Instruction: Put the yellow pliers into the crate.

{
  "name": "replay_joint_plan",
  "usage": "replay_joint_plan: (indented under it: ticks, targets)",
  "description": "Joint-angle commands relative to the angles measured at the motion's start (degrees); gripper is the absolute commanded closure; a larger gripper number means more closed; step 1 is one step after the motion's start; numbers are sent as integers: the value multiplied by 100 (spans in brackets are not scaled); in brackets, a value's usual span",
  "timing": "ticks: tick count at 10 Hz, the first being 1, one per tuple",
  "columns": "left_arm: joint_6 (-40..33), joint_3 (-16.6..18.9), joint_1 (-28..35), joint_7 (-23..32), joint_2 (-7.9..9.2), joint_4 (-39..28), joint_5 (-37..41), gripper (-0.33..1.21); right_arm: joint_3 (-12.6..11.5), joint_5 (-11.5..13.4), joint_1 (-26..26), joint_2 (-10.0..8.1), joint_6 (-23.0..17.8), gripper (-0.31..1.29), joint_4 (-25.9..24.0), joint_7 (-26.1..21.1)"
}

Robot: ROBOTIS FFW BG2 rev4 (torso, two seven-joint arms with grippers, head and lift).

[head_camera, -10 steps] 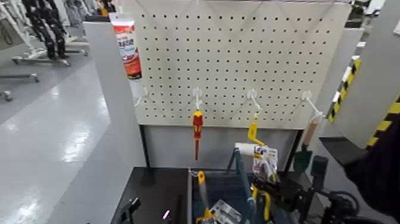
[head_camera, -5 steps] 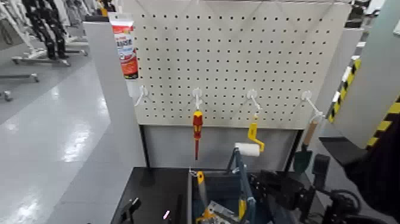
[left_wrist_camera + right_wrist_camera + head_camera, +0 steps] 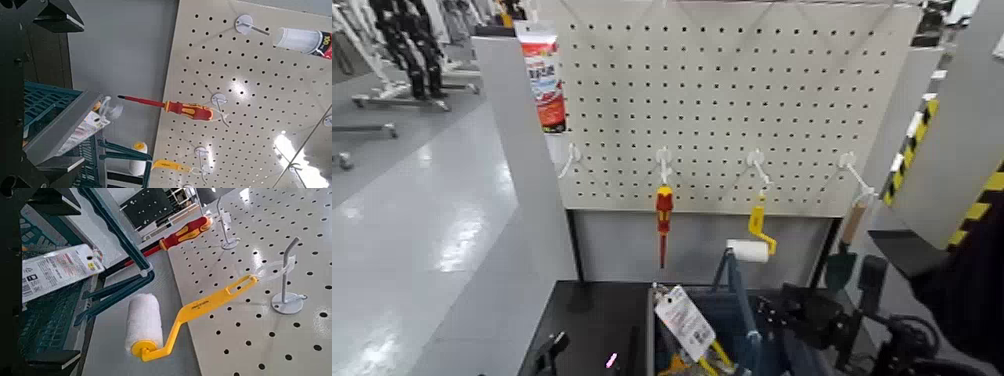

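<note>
The pliers [image 3: 687, 328] lie tilted inside the crate [image 3: 732, 318], white card up, yellow handles toward the crate's near edge. My right gripper [image 3: 810, 312] hangs just beside the crate's right wall; whether its fingers are apart, I cannot tell. My left gripper [image 3: 546, 353] waits left of the crate, its fingers equally unclear.

**Legible text check**

Little is reading clearly. The white tube [image 3: 301, 41] hanging at the pegboard's far left is showing "100" on its red band. The pliers' retail card [image 3: 59, 268] is carrying print and a barcode, too small to read.
</note>
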Motion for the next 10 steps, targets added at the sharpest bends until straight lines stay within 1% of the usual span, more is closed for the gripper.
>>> replay_joint_plan:
  ticks: [1,2,3,4,5,6,8,9,10]
  targets:
    - [-19,0,9,0,8,1,0,12,-15,-49,173,35,-294,-2,-177,-154]
    - [-28,-18,18,0,17,-8,0,12,-42,-49,428,70,-602,-1,-441,-462]
    - [-28,-18,27,0,17,-17,0,12,-42,-49,806,123,-1243,1,-740,-972]
    - [-63,0,62,0,17,-35,0,12,-15,-49,1140,158,-1691,1,-951,-1332]
    - [-55,9,88,8,17,-61,0,12,38,-22,1430,158,-2210,5,-1039,-1622]
    - [-55,26,114,0,8,-87,9,12,73,-13,1772,193,-2359,5,-1171,-1956]
    - [-46,70,185,-9,17,-131,0,12,380,4,2396,272,-3036,7,-1294,-2545]
    - [-2,88,211,-9,17,-166,0,12,495,48,2625,316,-3317,8,-1294,-2703]
    - [42,123,246,-27,17,-219,-9,12,547,48,2818,413,-3546,10,-1294,-2923]
